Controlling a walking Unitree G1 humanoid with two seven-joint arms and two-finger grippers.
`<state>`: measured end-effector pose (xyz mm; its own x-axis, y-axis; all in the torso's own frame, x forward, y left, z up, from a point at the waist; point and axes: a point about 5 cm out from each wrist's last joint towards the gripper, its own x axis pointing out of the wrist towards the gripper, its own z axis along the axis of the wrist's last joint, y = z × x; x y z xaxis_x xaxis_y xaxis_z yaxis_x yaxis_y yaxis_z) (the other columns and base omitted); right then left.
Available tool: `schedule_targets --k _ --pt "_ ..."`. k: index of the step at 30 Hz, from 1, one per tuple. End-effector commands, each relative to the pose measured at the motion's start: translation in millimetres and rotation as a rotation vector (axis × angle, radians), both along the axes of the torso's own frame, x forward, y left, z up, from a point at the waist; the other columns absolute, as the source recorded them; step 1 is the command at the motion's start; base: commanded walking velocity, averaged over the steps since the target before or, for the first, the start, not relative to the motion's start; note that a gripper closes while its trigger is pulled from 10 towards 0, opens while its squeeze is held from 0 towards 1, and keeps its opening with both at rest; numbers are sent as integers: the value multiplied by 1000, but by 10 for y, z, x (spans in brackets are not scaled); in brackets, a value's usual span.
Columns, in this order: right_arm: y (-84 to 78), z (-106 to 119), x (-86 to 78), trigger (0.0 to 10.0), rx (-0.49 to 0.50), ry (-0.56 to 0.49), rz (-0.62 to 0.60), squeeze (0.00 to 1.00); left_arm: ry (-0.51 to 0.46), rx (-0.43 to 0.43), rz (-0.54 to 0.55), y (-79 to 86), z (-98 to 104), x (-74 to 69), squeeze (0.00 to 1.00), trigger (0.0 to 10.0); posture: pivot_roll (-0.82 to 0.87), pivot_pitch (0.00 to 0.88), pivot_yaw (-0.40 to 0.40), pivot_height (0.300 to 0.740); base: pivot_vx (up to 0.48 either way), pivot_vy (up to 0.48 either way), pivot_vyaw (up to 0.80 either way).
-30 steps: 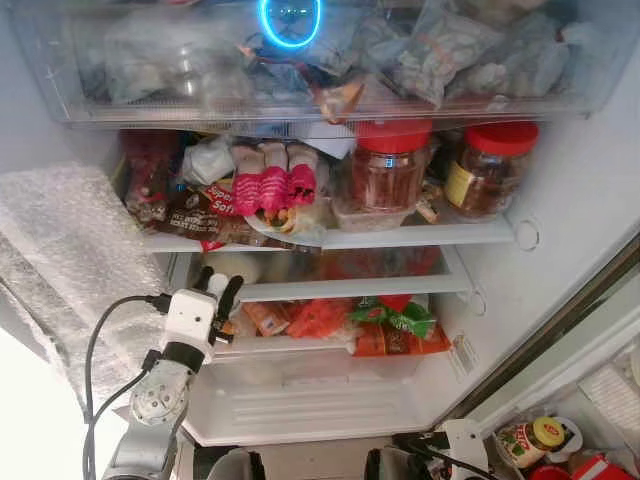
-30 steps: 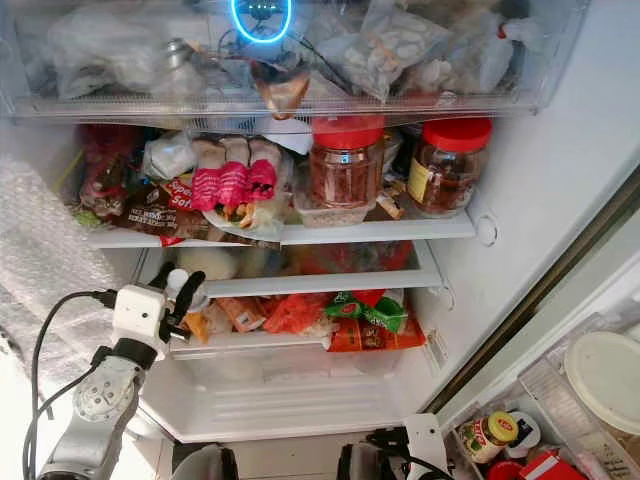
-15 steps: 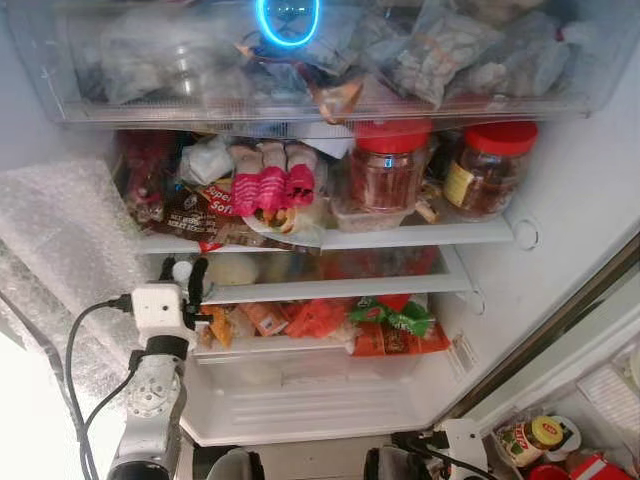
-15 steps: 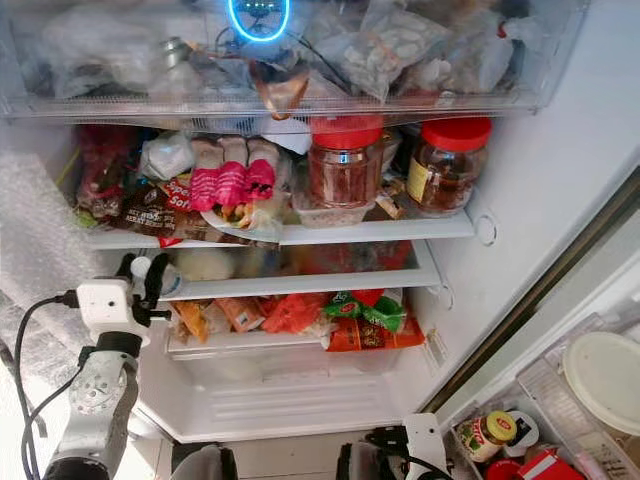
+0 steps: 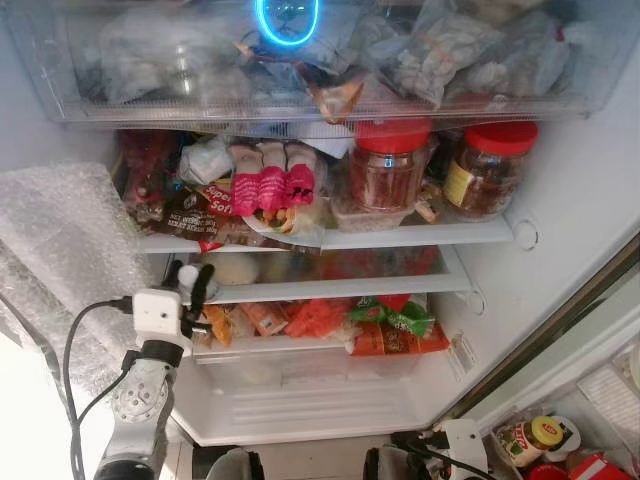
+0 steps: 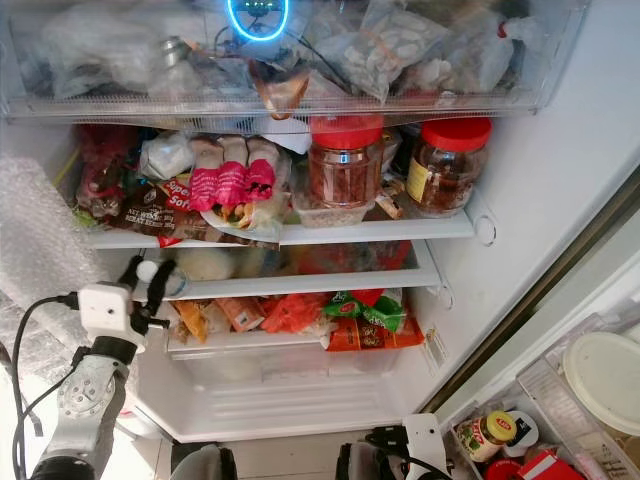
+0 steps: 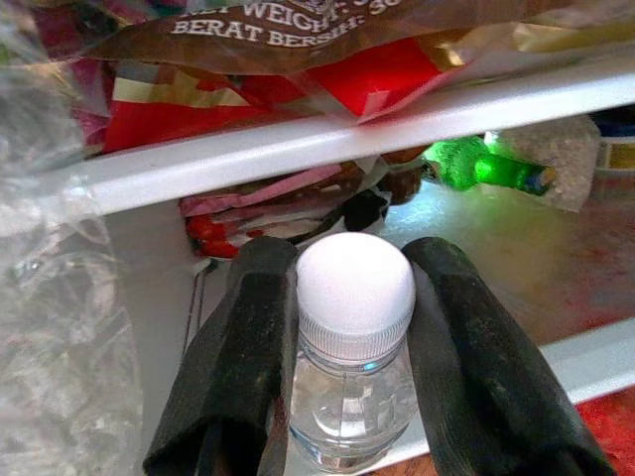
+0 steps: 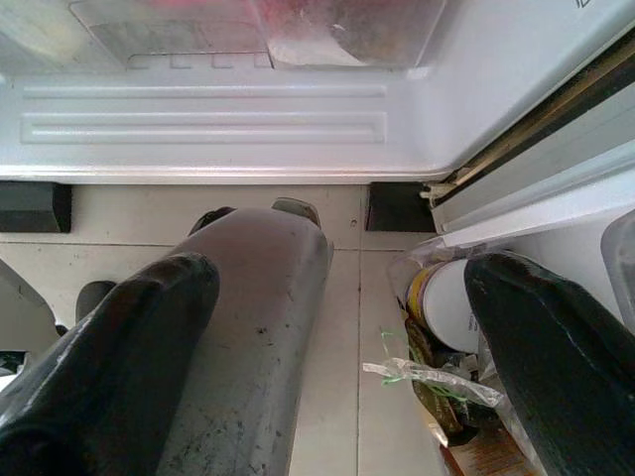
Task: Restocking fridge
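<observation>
Two black fingers of the left gripper clamped on a small clear water bottle, white cap poking up between them, at the lower left of the frame, just before the fridge's middle shelf. Right gripper hanging low over the floor, fingers wide apart.

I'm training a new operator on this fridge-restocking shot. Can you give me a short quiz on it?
1. True or false: the left pincer is shut on a white-capped bottle.
2. The red-lidded jars stand on: A) the upper shelf B) the bottom drawer C) the floor.
3. Fill in: the right pincer hangs low over the ____, fingers apart.

Key: 1 true; 2 A; 3 floor.
</observation>
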<state>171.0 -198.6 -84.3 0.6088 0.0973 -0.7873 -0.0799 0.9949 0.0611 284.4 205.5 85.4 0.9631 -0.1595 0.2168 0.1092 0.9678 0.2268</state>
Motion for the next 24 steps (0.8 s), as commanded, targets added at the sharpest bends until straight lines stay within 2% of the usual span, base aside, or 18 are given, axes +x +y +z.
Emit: schedule_targets --k 1,4,8,18,20,21,24 --pt "-41 -50 -117 10000 -9 46 -15 0 191 7 -27 -33 -356 -129 0 10000 -99 84 -40 648 0 0 0" --pt "-38 -51 -117 10000 -9 48 -11 0 251 4 -29 -10 -468 -183 0 10000 -97 84 -40 648 0 0 0" --pt "-37 -51 -116 10000 -10 49 -7 0 285 5 -26 17 -533 -219 0 10000 -96 82 -40 648 0 0 0" --pt "-35 -51 -116 10000 -11 49 -5 0 292 25 -41 26 -558 -234 0 10000 -97 82 -38 648 0 0 0" --pt "-32 -53 -115 10000 -15 56 2 0 382 41 -20 100 -654 -289 0 10000 -96 79 -33 648 0 0 0" --pt "-31 -54 -115 10000 -16 57 3 0 390 42 -18 110 -659 -300 0 10000 -96 78 -32 648 0 0 0" --pt "-32 -54 -115 10000 -19 58 4 0 352 30 -23 113 -589 -311 0 10000 -99 77 -28 648 0 0 0"
